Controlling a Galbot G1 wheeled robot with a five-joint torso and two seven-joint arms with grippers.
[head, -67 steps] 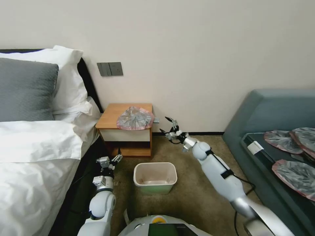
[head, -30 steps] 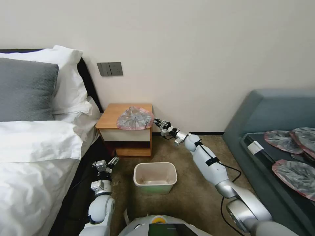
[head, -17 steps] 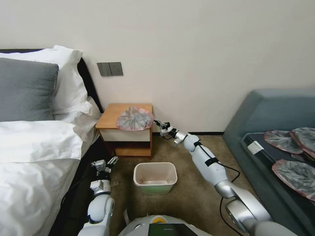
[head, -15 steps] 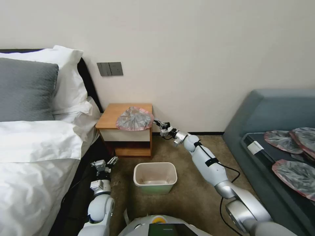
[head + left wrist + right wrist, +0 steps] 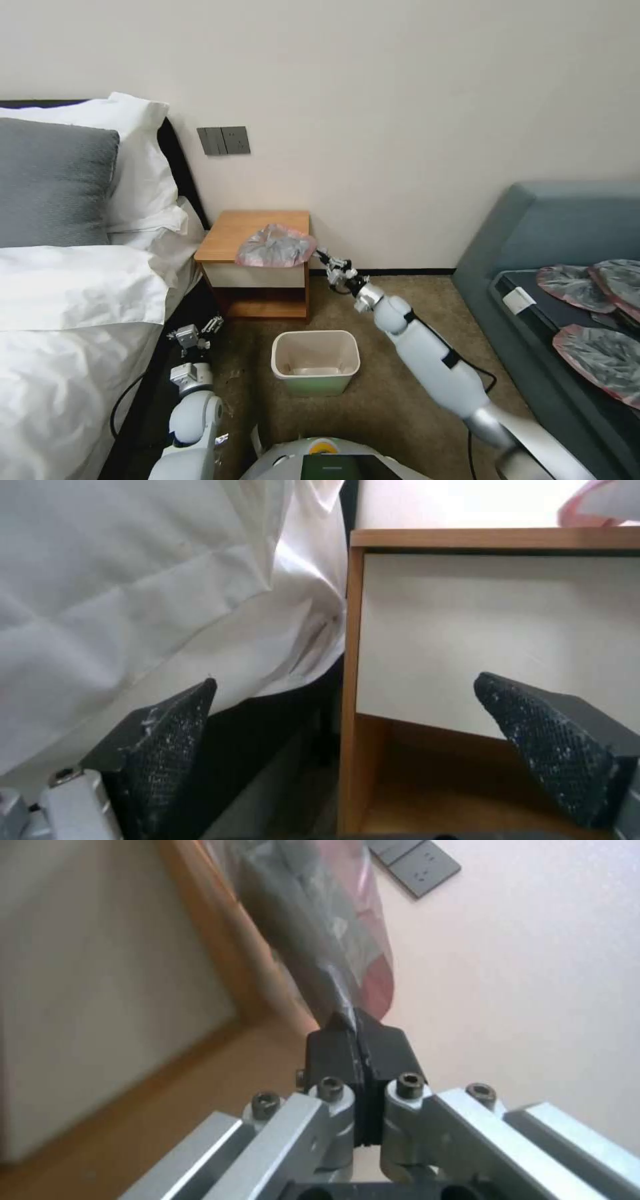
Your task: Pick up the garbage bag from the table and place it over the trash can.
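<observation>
The garbage bag [image 5: 277, 246], crinkled silver-grey plastic with a pink rim, lies at the right front of the table [image 5: 230, 235], a small wooden nightstand. Its right edge is lifted past the table's side. My right gripper [image 5: 321, 255] is shut on that edge; the right wrist view shows the black pads [image 5: 333, 1046] pinching the garbage bag [image 5: 313, 930] where it narrows. The trash can [image 5: 315, 361] stands upright on the carpet in front of the table. My left gripper [image 5: 197, 331] hangs open low beside the bed, and the left wrist view has its fingers [image 5: 167, 740] spread before the table's white drawer [image 5: 493, 635].
A bed with white sheets [image 5: 73, 293] and pillows lies to the left. A blue-grey sofa [image 5: 553, 227] on the right carries several similar bags [image 5: 600, 353]. A wall switch plate [image 5: 223, 141] sits above the table. Open carpet surrounds the bin.
My right gripper reached the bag's right edge, shut on it and now drags it rightward and slightly up off the tabletop. The left arm drew back and down to the left.
</observation>
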